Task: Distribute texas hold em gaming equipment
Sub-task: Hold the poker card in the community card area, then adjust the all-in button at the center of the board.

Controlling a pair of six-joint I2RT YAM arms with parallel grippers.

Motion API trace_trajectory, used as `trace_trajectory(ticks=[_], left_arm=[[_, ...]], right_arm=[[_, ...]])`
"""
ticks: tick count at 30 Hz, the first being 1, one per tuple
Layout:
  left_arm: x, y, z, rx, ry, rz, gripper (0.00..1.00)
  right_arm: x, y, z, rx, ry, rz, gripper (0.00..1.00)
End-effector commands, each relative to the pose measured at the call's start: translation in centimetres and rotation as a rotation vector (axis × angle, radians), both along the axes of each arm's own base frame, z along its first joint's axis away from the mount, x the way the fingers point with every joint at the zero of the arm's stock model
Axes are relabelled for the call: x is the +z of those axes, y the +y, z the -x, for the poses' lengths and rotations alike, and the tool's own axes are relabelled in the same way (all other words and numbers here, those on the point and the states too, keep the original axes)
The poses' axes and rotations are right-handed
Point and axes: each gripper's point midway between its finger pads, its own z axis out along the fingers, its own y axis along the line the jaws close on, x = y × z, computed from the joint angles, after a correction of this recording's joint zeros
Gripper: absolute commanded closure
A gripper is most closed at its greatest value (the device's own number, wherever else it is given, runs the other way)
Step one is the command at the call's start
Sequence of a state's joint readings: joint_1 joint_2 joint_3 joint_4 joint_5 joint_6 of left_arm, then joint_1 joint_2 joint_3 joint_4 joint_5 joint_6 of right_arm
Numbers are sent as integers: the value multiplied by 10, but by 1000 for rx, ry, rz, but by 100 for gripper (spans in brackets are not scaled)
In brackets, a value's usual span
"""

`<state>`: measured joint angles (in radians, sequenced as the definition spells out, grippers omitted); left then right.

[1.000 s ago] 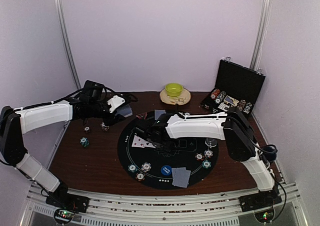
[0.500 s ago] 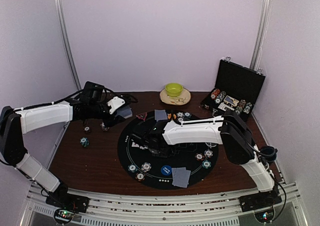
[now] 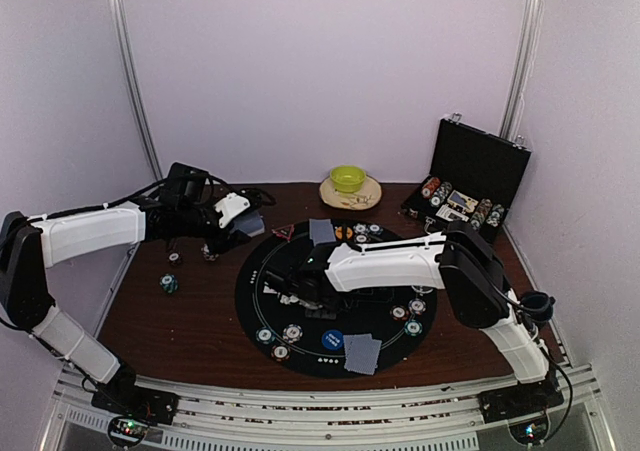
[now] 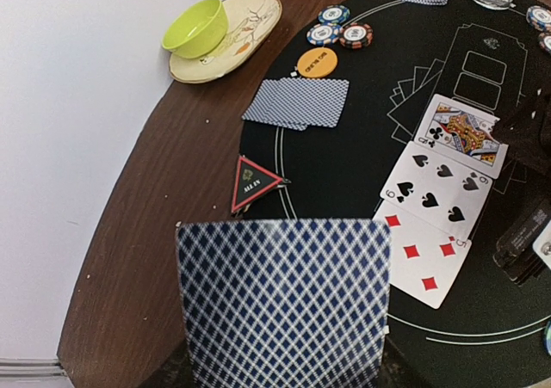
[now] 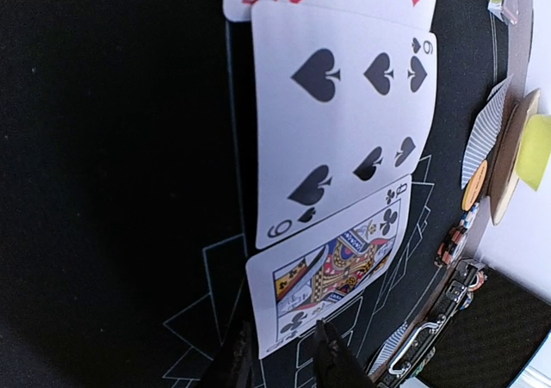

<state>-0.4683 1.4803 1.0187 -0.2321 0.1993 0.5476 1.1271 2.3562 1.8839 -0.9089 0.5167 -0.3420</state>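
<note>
Right arm has slid slightly left over the black mat (image 4: 344, 173) since the earlier frame; left arm has not shifted. Right claw (image 5: 280, 362) sits low at mat centre in the top view. Its fingertips (image 5: 331, 358) are a narrow gap apart at the near end of the queen of clubs (image 5: 331, 263), and I cannot tell if they touch it. The queen lies flat and face up in a row with the six of spades (image 5: 344, 117) and the five of diamonds (image 4: 422, 255), each overlapping the next.

Left claw (image 3: 222, 226) hangs over the table (image 3: 180, 321) at the mat's upper left edge, clamped on a blue-backed card (image 4: 284, 302) that fills the lower middle of the left wrist view. Red triangle marker (image 4: 254, 181) lies just above that card, on the mat's rim. Face-down pair of cards (image 4: 297, 104) lies above it, then the orange disc (image 4: 317, 61) and three striped chips (image 4: 340, 28). Green bowl (image 4: 194, 27) sits on its plate (image 4: 250, 18), upper left. Open chip case (image 3: 480, 166) stands at upper right in the top view.
</note>
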Motion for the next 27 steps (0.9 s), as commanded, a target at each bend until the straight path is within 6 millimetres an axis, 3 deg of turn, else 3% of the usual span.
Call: trace_trajectory(ticks=[1,6,10,14,17,20,27], left_arm=[[16,-2,-6,3,-55,45,46],[17,-1,-7,7,-59,43,46],[19,0,-8,15,-65,38,46],[18,2,-9,21,-65,32,46],[19,2,-9,23,-68,30,46],[19,3,-9,26,-69,29,46],[18,7,-11,33,-70,23,46]], right_arm=[[18,5,8,13,21,-42,72],[34,7,8,13,23,-70,63],[72,13,2,-1,18,-165,46],[104,14,-18,-41,11,-283,33],[114,13,-39,-77,0,-362,19],[136,19,-70,-122,-48,-489,3],[151,28,-139,-276,-91,-782,0]])
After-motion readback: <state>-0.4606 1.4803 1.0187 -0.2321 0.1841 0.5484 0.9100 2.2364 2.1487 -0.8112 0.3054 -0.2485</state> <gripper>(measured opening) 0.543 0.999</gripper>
